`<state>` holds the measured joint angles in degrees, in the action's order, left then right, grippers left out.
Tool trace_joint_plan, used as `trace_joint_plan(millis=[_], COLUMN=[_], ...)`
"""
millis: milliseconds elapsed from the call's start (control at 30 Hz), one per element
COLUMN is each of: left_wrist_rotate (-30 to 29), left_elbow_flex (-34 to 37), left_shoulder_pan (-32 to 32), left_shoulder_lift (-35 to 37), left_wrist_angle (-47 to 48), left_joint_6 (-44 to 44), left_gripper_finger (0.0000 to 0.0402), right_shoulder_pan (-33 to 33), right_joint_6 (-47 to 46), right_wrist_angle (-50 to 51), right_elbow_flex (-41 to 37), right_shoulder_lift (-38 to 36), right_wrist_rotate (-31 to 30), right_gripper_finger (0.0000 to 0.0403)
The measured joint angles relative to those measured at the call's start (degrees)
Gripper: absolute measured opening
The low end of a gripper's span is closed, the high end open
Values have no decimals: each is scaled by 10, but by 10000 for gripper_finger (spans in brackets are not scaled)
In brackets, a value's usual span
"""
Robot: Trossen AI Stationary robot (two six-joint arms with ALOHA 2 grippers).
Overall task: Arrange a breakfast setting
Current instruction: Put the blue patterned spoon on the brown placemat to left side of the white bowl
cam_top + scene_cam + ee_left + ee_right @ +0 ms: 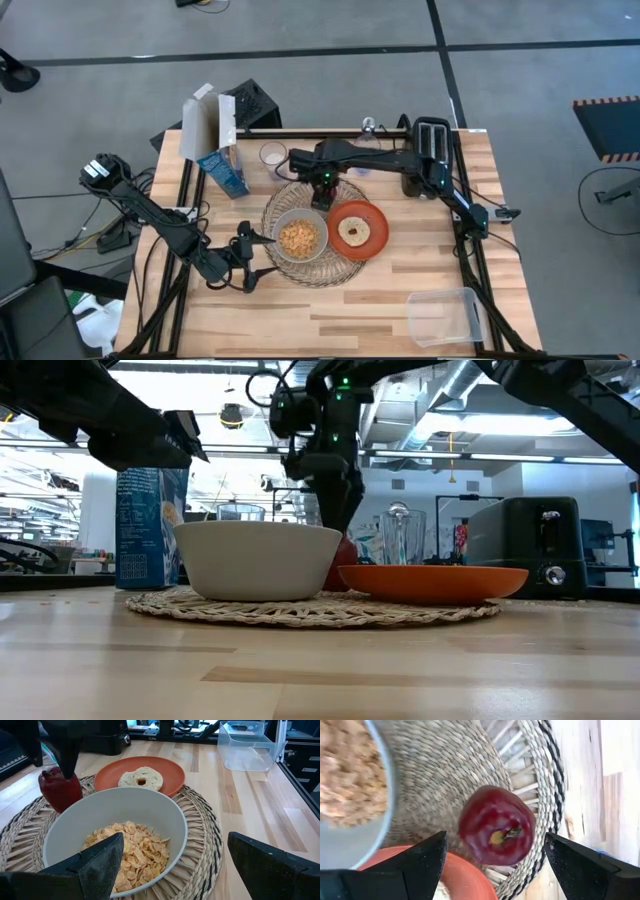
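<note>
Apple (496, 824) resting on woven mat (283, 205) beneath open right end effector (322, 196); left end effector (250, 262) open beside bowl (300, 236).

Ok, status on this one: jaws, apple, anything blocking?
Right gripper open above apple, apple on mat. Left gripper open by bowl. Nothing blocking.

the pale wooden surface (400, 290) carries a round woven mat (285, 200) directly under the right end effector (322, 199). behind that end effector stand a cereal box (222, 170), a glass (272, 155) and a black toaster (432, 140); a clear plastic tub (445, 315) lies well apart.
</note>
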<state>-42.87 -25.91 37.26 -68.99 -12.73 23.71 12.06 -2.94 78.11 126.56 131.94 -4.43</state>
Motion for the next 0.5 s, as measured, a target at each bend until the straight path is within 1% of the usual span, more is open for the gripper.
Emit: trace_joint_plan(millis=[133,300,367,500], left_wrist_rotate=[0,0,0,0], left_elbow_flex=[0,0,0,0], left_shoulder_pan=[0,0,0,0], left_shoulder_lift=[0,0,0,0], left_wrist_angle=[0,0,0,0], left_joint_6=[0,0,0,-1], left_gripper_finger=[343,343,343,343], right_shoulder_pan=[-7,-21,-29,-45], right_joint_6=[0,0,0,-3], right_wrist_angle=[26,71,82,72], right_elbow_flex=[29,45,41,22], right_shoulder_lift=[0,-1,-15,-59], right_wrist_rotate=[-2,-4,-4,-6], right_gripper_finger=[359,359,359,359])
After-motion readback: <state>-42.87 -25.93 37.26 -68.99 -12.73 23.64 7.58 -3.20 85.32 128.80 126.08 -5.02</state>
